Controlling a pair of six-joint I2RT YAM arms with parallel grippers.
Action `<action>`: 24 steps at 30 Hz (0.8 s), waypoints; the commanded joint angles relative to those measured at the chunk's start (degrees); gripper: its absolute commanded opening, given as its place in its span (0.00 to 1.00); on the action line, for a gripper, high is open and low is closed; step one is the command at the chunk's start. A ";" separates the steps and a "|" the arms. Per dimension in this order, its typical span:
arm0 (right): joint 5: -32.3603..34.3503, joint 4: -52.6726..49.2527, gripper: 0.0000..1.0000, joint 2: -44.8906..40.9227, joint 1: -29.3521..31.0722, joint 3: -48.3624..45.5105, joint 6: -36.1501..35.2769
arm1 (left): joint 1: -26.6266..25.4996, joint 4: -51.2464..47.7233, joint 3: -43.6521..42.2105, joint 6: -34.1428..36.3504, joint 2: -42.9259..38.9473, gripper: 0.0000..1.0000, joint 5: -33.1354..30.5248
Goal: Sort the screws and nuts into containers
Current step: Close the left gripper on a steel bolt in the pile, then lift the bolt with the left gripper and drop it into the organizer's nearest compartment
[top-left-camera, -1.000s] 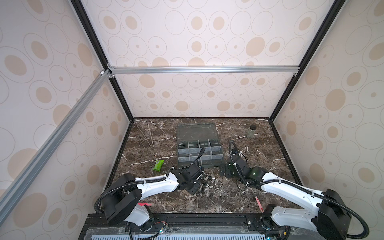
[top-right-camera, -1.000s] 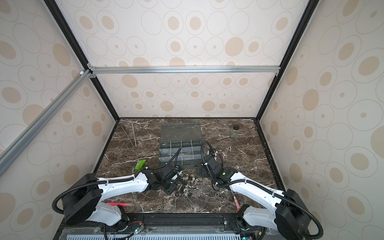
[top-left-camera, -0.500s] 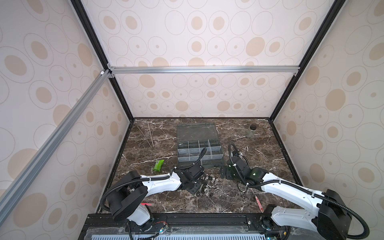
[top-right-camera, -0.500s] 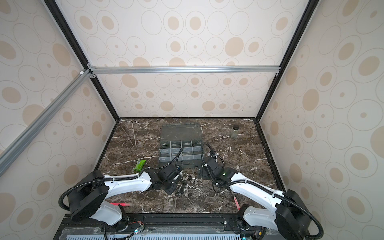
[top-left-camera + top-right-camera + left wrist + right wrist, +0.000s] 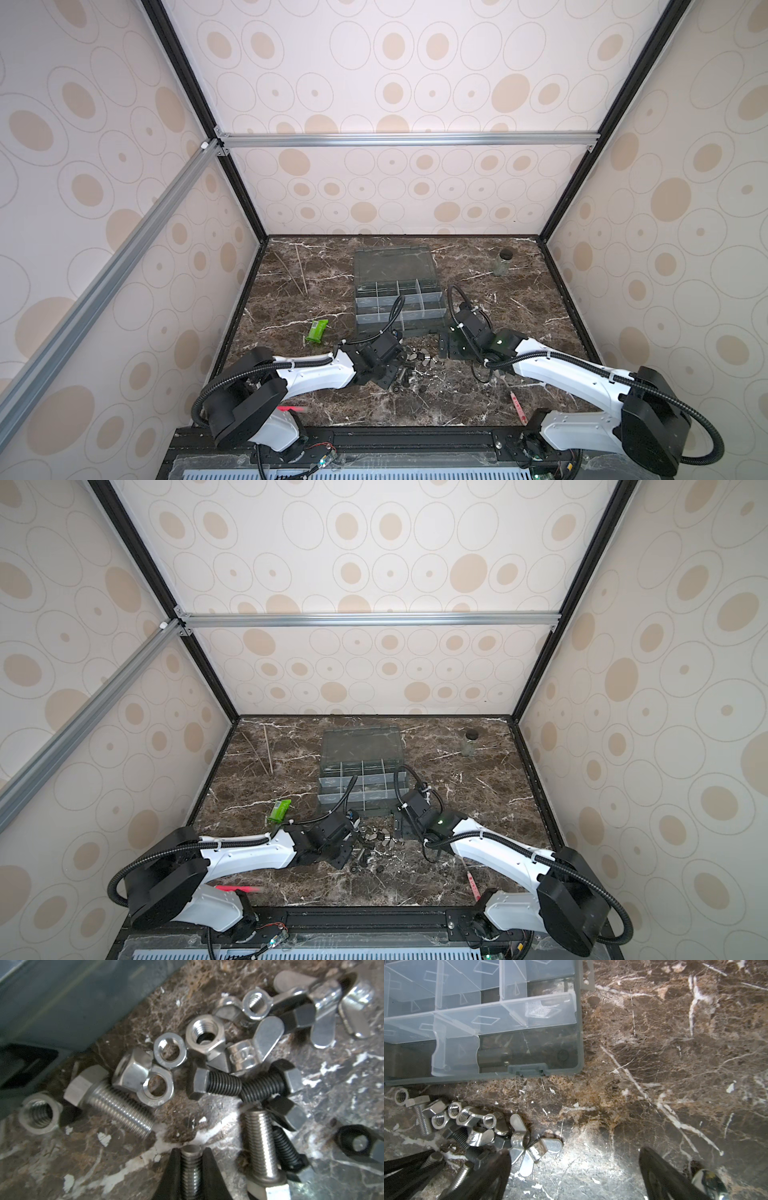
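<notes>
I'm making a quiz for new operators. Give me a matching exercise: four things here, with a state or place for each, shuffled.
1 left gripper
2 right gripper
3 organizer box
4 glass jar

a open, holding nothing
b far right corner of the table
c shut on a silver screw
d lid folded open

Pairs: 1-c, 2-a, 3-d, 4-b

The brown marble tabletop carries a grey organizer box, its clear lid laid open behind it. Just before the box's near wall lies a loose heap of screws and nuts — hex nuts, wing nuts, silver and black screws, several touching or overlapping. Left of the box lies a green packet; farther back on that side, thin sticks. Well right of the box and behind it stands a small jar — black-lidded.
</notes>
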 commanded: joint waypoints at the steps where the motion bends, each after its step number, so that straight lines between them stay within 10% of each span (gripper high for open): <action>1: -2.16 -2.00 1.00 0.63 0.51 1.93 -0.72 | -0.43 1.56 -0.47 -3.39 -2.72 0.07 -0.03; 13: -2.31 -3.94 1.00 -1.84 0.51 1.90 -1.80 | 8.55 -1.85 8.95 -0.25 -11.34 0.10 0.75; 24: -2.55 -2.15 1.00 -4.02 0.51 0.41 1.04 | 17.35 3.34 15.04 3.98 -3.54 0.10 3.63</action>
